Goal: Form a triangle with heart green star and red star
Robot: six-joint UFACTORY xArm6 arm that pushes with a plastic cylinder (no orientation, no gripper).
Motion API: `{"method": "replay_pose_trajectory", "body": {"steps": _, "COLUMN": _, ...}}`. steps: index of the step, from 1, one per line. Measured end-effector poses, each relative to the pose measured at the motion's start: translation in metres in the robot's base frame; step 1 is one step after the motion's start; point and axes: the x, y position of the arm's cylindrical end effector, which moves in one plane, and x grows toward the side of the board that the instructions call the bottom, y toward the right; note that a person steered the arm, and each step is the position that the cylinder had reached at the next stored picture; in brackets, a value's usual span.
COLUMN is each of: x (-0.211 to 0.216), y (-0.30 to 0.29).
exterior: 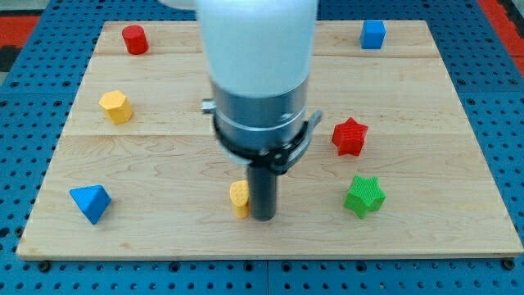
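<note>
My tip rests on the board at the view's bottom middle, right beside a yellow heart block, which sits against the rod's left side and is partly hidden by it. A red star lies to the right of the middle. A green star lies just below the red star, toward the view's bottom right. Both stars are well apart from my tip.
A red cylinder sits at the top left and a blue cube at the top right. A yellow hexagonal block lies at the left, a blue triangle at the bottom left. The wooden board sits on blue pegboard.
</note>
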Motion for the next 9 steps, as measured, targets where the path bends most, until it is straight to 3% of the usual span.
{"method": "replay_pose_trajectory", "body": {"steps": 2, "x": -0.079, "y": 0.082}}
{"method": "replay_pose_trajectory", "body": {"steps": 4, "x": -0.131, "y": 0.106}}
{"method": "replay_pose_trajectory", "body": {"steps": 5, "x": -0.137, "y": 0.158}}
{"method": "replay_pose_trajectory", "body": {"steps": 7, "x": -0.091, "y": 0.161}}
{"method": "replay_pose_trajectory", "body": {"steps": 9, "x": -0.105, "y": 0.180}}
